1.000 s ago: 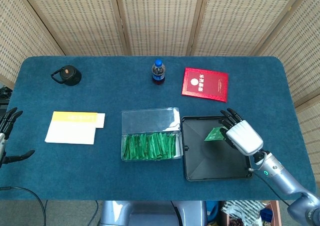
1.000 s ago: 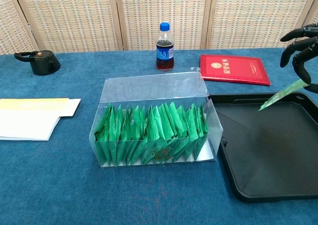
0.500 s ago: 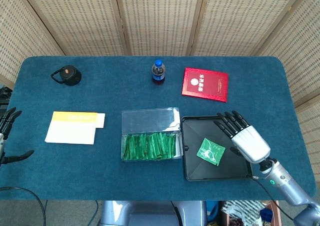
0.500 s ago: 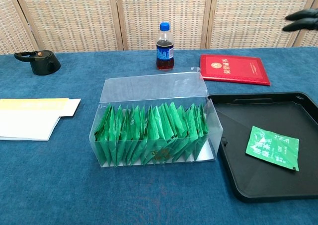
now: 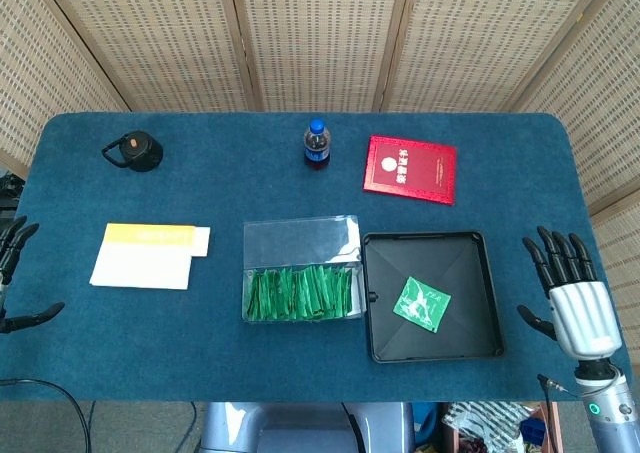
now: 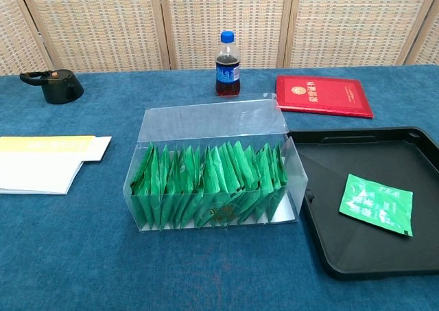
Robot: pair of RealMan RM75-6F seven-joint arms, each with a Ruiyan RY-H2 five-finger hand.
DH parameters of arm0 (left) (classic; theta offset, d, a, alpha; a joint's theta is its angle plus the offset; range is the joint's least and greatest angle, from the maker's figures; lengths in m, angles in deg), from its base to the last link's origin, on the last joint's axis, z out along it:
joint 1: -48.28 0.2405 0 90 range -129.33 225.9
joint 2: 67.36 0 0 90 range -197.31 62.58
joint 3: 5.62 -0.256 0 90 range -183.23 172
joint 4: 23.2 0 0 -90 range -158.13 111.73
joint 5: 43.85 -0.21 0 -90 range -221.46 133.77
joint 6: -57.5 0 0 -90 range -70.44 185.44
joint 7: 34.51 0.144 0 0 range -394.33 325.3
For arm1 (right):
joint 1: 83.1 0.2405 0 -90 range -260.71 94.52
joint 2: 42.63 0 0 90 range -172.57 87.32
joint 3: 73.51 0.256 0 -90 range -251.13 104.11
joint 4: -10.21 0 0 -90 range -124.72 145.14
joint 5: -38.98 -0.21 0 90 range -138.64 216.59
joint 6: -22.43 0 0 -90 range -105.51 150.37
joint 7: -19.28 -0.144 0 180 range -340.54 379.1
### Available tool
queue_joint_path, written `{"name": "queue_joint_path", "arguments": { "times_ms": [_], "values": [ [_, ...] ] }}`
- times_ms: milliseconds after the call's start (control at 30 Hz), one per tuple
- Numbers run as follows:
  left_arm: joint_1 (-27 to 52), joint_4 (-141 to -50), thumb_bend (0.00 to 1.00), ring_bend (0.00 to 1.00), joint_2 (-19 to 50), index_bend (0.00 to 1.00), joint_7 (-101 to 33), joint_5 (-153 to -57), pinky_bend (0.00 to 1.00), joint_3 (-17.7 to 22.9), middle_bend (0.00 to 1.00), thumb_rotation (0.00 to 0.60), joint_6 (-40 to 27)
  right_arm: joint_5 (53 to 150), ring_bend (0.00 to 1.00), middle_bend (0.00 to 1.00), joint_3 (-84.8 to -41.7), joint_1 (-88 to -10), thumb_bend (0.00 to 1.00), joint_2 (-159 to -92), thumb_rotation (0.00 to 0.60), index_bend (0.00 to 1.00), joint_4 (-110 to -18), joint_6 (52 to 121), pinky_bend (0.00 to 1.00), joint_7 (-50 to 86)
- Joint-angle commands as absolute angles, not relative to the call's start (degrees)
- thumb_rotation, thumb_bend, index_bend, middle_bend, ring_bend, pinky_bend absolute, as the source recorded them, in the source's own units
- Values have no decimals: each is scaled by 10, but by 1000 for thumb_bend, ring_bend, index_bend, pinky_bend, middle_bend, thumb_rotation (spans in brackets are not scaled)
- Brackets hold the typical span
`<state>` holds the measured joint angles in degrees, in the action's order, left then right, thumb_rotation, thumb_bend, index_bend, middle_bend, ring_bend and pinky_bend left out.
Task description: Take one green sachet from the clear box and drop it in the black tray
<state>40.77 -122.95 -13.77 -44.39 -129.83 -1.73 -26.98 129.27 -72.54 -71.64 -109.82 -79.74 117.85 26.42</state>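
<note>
Head view, seen from above. A black tray (image 5: 480,303) sits in the lower right of centre on the blue table (image 5: 250,188). A single green sachet (image 5: 421,303) lies flat on the tray floor, slightly left of the tray's middle, free of any hand. Just left of the tray, with their walls nearly touching, stands the clear box (image 5: 300,241), its lower half filled with a row of upright green sachets (image 5: 300,291).

The right hand (image 5: 570,295) is at the right edge of the frame, well apart from the tray, its fingers spread and extended toward the top of the frame, holding nothing. The left hand (image 5: 12,273) shows only partly at the left edge; its dark fingers are apart and nothing is seen in them.

In the upper part of the frame are a black lidded object (image 5: 133,151) at upper left, a cola bottle (image 5: 316,145) with a blue cap at upper centre, and a red booklet (image 5: 410,169) to its right. A white and yellow paper packet (image 5: 148,254) lies at centre left.

Chest view. The sachet rests at the lower right, tilted, with printed text on its face; neither hand appears in this frame.
</note>
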Motion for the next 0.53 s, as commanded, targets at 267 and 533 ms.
{"name": "queue_joint_path", "arguments": {
  "times_ms": [267, 533],
  "values": [
    [414, -1238, 122, 0, -137, 0, -431, -1309, 0, -22, 0, 600, -279, 1293, 0, 0, -717, -738, 0, -1103, 600, 0, -786, 1187, 0, 243],
    [419, -1239, 122, 0, -140, 0, -438, -1315, 0, -24, 0, 600, -287, 1297, 0, 0, -711, -748, 0, -1097, 600, 0, -789, 1186, 0, 239]
  ]
}}
